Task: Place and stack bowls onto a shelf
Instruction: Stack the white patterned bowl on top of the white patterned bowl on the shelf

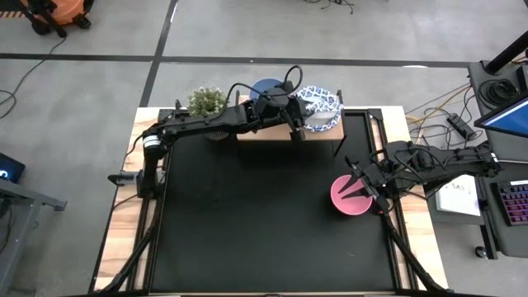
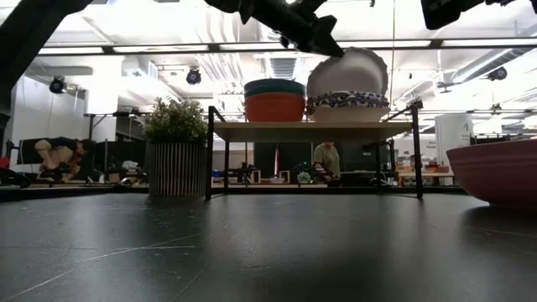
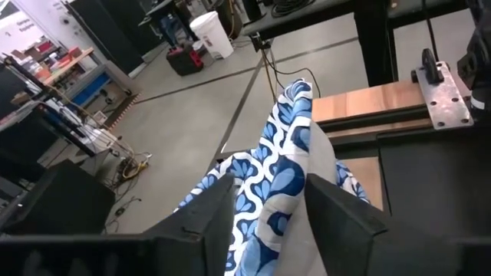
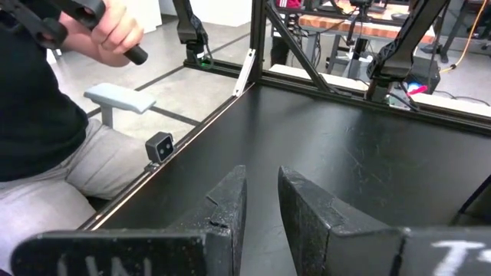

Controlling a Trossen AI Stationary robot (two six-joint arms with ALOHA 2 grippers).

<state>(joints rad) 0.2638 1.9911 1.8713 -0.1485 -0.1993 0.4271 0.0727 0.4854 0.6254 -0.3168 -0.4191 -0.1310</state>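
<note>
My left gripper (image 3: 265,211), clenched on a tilted patterned bowl (image 1: 320,106) over the shelf (image 2: 310,131); next: level, lower, release; right gripper (image 4: 261,207) parted, idle.

You've got a matt black mat (image 1: 247,214) w/ faint scuffs on a light-wood table (image 1: 124,223). Shelf (image 2: 310,131): pale wood board, thin black metal legs. Patterned bowl (image 3: 288,165) looks glossy glazed; pink bowl (image 1: 351,196) smooth, satin.
</note>
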